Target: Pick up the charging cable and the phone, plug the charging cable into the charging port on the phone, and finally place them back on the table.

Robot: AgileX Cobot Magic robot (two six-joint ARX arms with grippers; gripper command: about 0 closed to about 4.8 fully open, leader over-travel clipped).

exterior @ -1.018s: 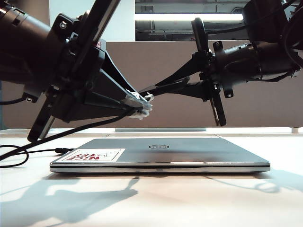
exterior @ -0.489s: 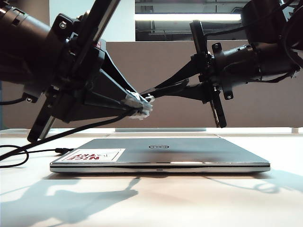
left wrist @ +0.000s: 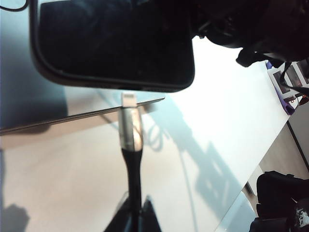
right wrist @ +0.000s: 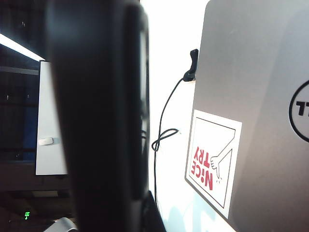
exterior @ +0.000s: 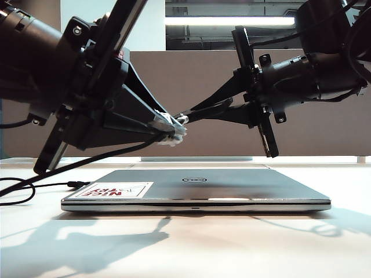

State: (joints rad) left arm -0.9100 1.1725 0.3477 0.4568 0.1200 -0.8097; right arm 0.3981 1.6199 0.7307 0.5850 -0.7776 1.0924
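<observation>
Now my right claw [exterior: 184, 119], clamped on the phone [left wrist: 113, 43], has tipped slightly; my left claw [exterior: 174, 130], pinching the charging cable [left wrist: 129, 126], holds its connector just short of the port, above the laptop [exterior: 197, 188].

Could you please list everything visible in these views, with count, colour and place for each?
charging cable: one, black cord with pale silvery connector, held in the air above the laptop, tip just short of the phone's edge
phone: one, glossy black, held in the air facing the connector
laptop: one, silver, closed, red-lettered sticker on its lid, lying mid-table
second cord: one, black with an all-black plug, on the table beside the laptop
table: one, white, under everything
divider panel: one, grey-brown, behind the table
left gripper: one, black, shut on the charging cable, left of centre above the laptop
right gripper: one, black, shut on the phone, reaching in from the right
</observation>
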